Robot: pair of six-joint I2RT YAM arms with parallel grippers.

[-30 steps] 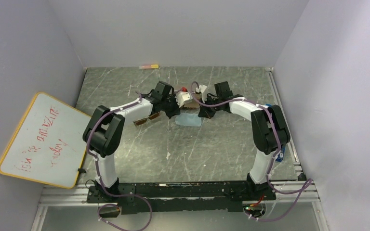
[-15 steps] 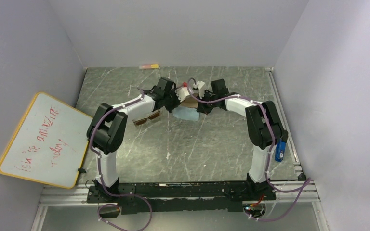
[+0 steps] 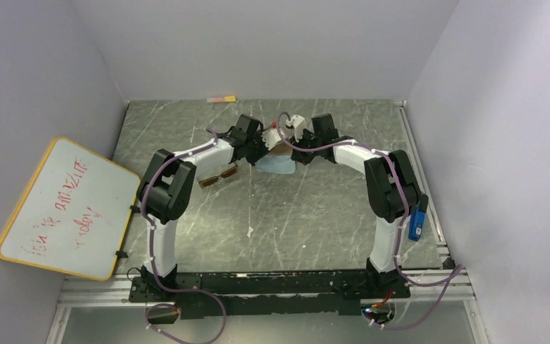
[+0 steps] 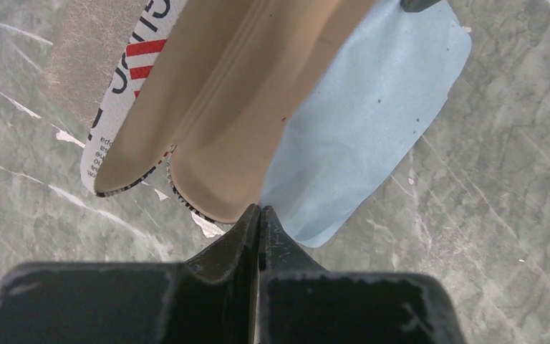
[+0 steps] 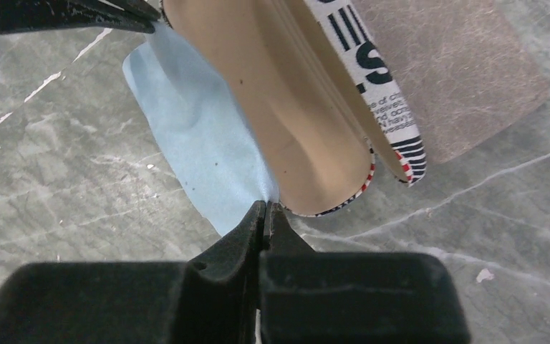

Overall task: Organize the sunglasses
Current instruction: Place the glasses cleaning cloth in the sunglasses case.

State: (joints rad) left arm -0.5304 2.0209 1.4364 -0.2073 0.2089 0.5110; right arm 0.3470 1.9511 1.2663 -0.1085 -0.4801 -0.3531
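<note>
Left gripper [image 4: 259, 213]: pinched shut on one corner of the light-blue cloth [image 4: 362, 122].
Right gripper [image 5: 266, 209]: clamped on the opposite corner.
Printed case [image 4: 236, 86]: gaping open beside the cloth.
Amber-lensed sunglasses [image 3: 218, 174]: lay on the surface [image 3: 315, 215], beside the left arm.
Tip: both corners probably needed moving together, cloth taut.

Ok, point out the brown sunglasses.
In the top view, the brown sunglasses lie left of centre, on the near side of the left arm, left of the blue cloth.

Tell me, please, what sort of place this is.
Probably a lab robot cell: a left arm and right arm bolted to a rail at a marbled table, plain grey walls boxing it in, and a whiteboard leaning alongside.
</note>
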